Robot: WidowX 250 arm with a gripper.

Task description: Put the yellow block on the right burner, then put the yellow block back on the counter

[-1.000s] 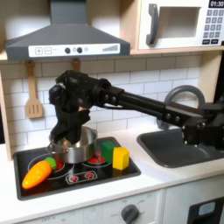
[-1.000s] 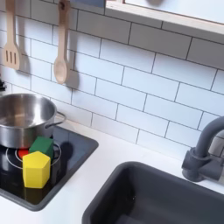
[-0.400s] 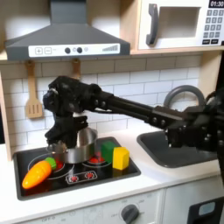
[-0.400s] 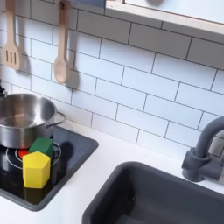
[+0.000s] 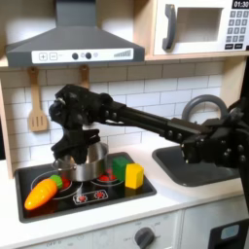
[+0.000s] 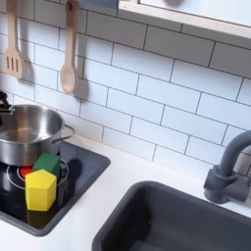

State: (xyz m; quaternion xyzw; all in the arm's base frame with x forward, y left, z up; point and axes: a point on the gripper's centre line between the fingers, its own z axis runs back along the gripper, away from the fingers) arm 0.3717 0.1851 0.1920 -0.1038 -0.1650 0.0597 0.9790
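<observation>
While my black arm reaches across from the first exterior view's right, my gripper (image 5: 71, 154) hangs low at the rim of the round steel pot (image 5: 86, 163) on the black hob panel (image 5: 97, 197), and I cannot tell whether its jaws are wide or narrow, since they merge into the dark wrist. I hold nothing that I can make out. Resting on the hob panel, the small bright-yellow plastic block (image 5: 134, 175) stands upright just beside the green block (image 6: 45, 162), near the pot and apart from my gripper. An orange toy carrot (image 5: 41, 195) lies at the first exterior view's left of the hob. Smooth off-white counter (image 6: 118, 176) frames the hob and the dark grey sink (image 6: 181, 224).
</observation>
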